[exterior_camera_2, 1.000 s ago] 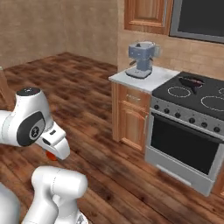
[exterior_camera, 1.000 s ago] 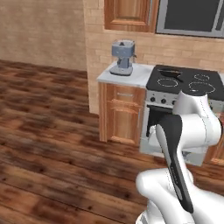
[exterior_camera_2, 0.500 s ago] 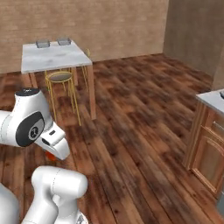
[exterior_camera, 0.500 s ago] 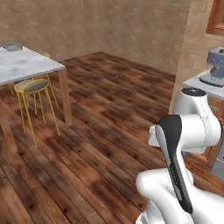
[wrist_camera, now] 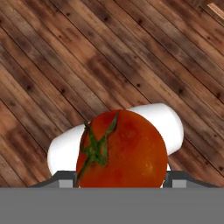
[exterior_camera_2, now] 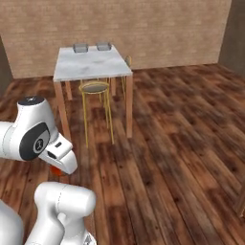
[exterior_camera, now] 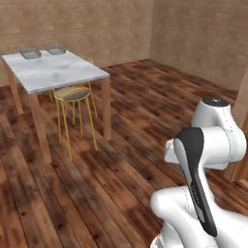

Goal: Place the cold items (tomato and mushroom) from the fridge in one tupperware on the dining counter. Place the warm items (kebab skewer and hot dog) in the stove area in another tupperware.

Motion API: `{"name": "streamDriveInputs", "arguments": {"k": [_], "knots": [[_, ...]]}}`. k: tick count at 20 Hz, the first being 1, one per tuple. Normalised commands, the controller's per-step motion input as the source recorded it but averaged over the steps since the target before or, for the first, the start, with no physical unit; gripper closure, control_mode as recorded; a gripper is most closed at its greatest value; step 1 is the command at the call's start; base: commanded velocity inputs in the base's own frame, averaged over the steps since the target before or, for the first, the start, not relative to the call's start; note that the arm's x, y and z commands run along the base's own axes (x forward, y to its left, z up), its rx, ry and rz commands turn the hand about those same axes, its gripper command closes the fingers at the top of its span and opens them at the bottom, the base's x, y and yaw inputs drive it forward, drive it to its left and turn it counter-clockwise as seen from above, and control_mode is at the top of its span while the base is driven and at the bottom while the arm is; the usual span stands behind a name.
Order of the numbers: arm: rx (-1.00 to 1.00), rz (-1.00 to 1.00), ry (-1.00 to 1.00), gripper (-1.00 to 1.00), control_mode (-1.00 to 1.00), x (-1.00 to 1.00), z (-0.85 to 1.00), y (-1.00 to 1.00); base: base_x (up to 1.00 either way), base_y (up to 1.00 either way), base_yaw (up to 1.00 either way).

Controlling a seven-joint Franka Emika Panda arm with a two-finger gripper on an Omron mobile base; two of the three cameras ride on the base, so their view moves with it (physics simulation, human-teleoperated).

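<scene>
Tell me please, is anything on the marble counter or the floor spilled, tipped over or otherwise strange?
Nothing stands out. Two tupperware trays sit flat at the far end of the dining counter, the stools stand upright at it, and the wooden floor looks clean.

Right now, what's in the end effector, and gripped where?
The tomato, held at its lower sides with its green stem facing the hand camera; the exact contact points are hidden.

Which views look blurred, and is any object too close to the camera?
Left and right base views: floor planks look smeared, the tupperware small and soft; hand view: the tomato sits very close, large and sharp, cut off at the bottom.
</scene>
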Motion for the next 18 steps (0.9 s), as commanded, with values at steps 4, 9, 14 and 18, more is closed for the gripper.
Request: {"name": "streamDriveInputs", "arguments": {"k": [4, 9, 14, 18], "knots": [[0.00, 0.00, 0.00, 1.00, 1.00, 0.00, 0.00, 0.00, 0.43, 0.49, 0.10], [0.00, 0.00, 0.00, 1.00, 1.00, 0.00, 0.00, 0.00, 0.67, 0.81, 0.20], [0.00, 0.00, 0.00, 1.00, 1.00, 0.00, 0.00, 0.00, 1.00, 0.95, 0.31], [0.00, 0.00, 0.00, 1.00, 1.00, 0.00, 0.00, 0.00, 1.00, 1.00, 0.32]]}}
